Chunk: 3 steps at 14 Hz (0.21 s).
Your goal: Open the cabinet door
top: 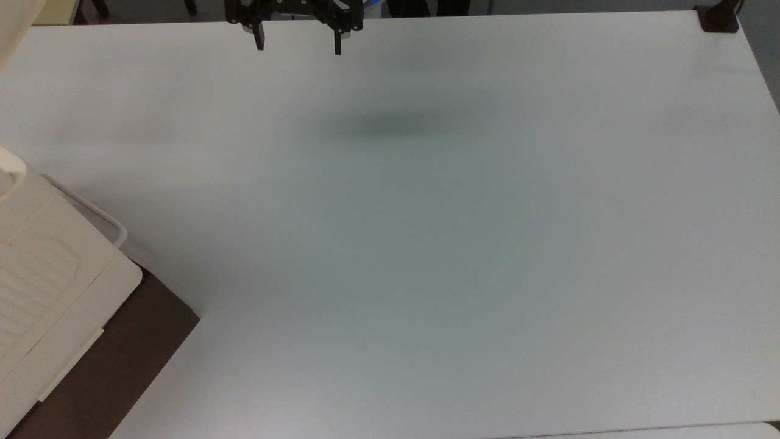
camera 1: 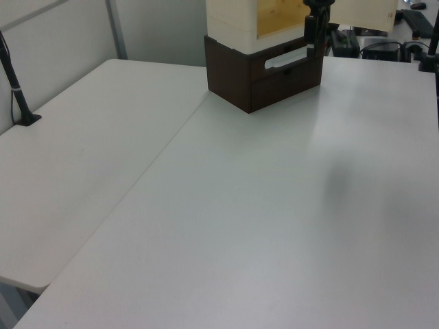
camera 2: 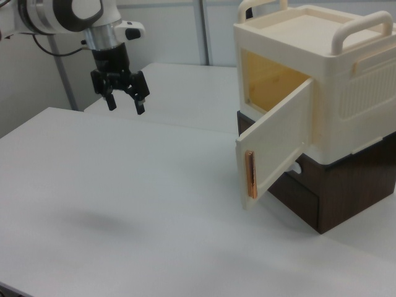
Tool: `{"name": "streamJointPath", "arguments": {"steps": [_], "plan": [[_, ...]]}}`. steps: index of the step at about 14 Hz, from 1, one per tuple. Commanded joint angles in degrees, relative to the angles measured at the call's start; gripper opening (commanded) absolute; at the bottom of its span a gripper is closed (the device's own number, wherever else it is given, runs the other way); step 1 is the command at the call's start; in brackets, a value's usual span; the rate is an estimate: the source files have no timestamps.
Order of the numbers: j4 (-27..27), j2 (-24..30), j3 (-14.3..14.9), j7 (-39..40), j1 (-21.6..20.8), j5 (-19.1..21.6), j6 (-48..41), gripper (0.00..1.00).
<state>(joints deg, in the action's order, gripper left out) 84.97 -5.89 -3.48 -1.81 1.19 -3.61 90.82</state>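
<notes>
The cream cabinet stands on a dark brown base at the right view's right. Its cabinet door is swung wide open, with the copper-orange handle at its free edge and the yellowish inside showing. My gripper hangs open above the white table, well to the left of the door in the right view, holding nothing. In the top view the gripper is at the far edge and the cabinet at the lower left. The left view has the gripper in front of the cabinet.
The white table spreads wide and bare. A white wire loop rail juts from the cabinet's side. A black clamp sits at the table's far right corner in the top view. A black post stands at the left view's left.
</notes>
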Motion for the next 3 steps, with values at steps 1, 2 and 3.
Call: {"name": "streamJointPath", "arguments": {"steps": [1,2,3], "plan": [[4.2,3.2,0.8,-1.4,-1.5,-1.0,0.1,1.0],[4.1,2.9,0.8,-1.4,-0.9,-1.0,0.1,1.0],[4.0,2.8,0.8,-1.4,-0.8,-1.0,0.1,1.0]]}}
